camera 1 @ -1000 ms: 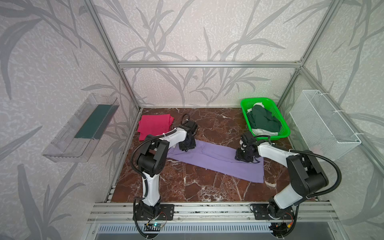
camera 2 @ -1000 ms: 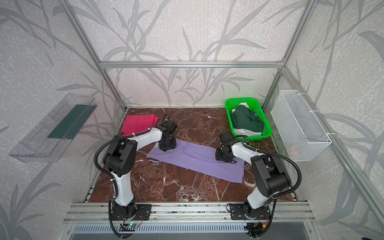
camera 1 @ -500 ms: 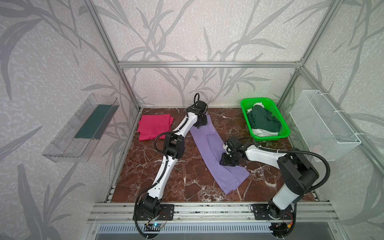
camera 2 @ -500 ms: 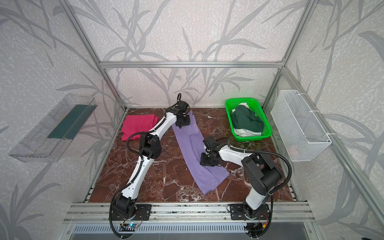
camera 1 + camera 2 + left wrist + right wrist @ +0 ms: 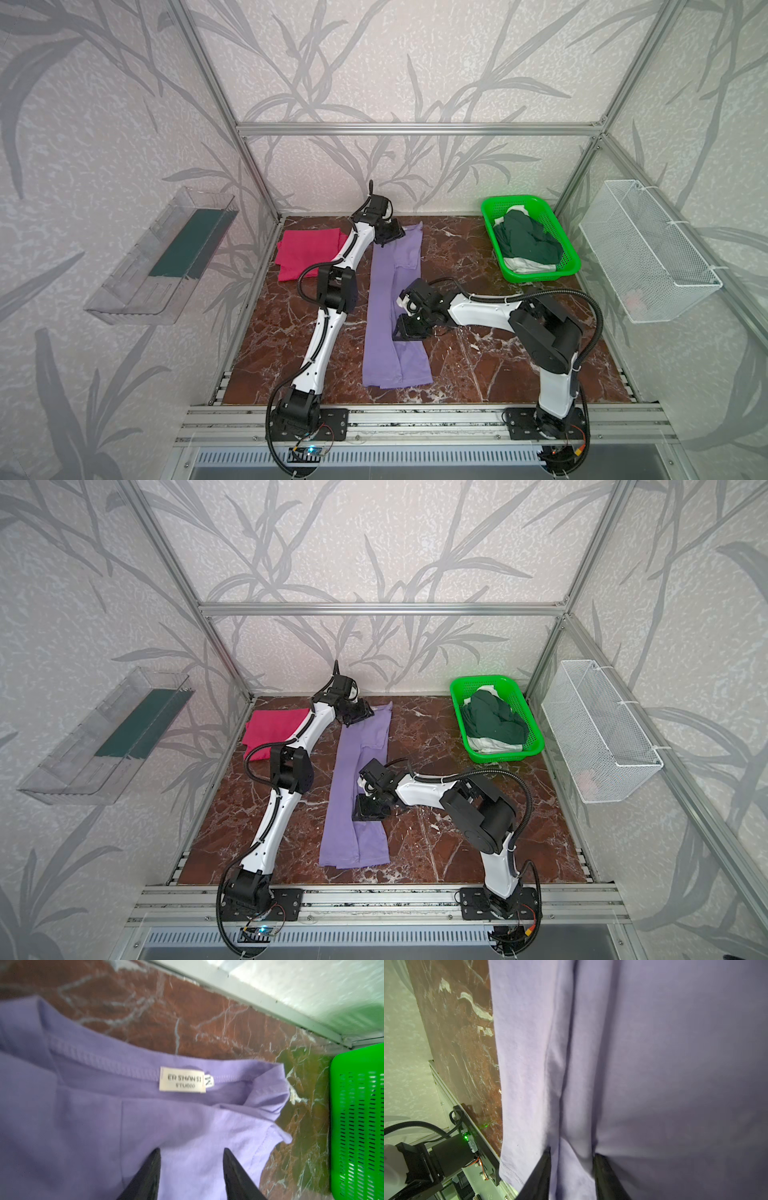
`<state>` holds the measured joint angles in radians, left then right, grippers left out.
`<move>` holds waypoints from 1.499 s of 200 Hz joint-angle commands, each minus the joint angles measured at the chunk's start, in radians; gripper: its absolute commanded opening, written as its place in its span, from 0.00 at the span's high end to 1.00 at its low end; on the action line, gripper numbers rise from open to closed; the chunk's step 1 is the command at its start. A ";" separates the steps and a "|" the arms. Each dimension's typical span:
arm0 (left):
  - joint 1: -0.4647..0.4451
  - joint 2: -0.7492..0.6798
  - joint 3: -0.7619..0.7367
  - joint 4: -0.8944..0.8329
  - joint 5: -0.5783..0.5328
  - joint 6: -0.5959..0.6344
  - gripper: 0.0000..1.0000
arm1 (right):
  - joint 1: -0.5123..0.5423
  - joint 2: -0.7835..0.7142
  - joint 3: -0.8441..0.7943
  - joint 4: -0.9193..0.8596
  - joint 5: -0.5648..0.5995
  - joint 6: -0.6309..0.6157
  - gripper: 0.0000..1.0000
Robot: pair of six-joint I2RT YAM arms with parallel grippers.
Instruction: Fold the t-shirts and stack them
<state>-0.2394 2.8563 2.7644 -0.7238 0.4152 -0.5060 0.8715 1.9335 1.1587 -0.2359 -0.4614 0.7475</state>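
On your marble tabletop the lavender t-shirt lies in a long strip. Your left fingers stand released over its collar; right fingers stand part open on its lower half.

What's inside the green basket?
In the green basket, a crumpled dark green garment lies atop a white garment. Anything beneath them is covered.
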 commanded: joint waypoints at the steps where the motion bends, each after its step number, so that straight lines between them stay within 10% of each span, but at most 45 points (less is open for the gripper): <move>1: 0.026 0.058 0.031 0.101 0.045 -0.021 0.49 | -0.001 -0.071 0.004 -0.132 0.070 -0.014 0.63; 74: 0.005 -0.189 -0.130 -0.045 0.001 0.078 0.48 | -0.115 -0.326 -0.133 -0.225 0.210 -0.013 0.59; 183: -0.044 -1.143 -1.522 0.186 -0.148 0.020 0.48 | -0.286 -0.520 -0.306 -0.237 0.203 -0.143 0.52; 300: -0.123 -1.619 -2.129 0.046 0.009 -0.167 0.48 | 0.028 -0.466 -0.496 -0.051 0.117 0.110 0.52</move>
<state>-0.3161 1.3190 0.6949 -0.6376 0.3714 -0.5846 0.8352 1.4036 0.6754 -0.3737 -0.3214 0.7708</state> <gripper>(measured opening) 0.518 0.481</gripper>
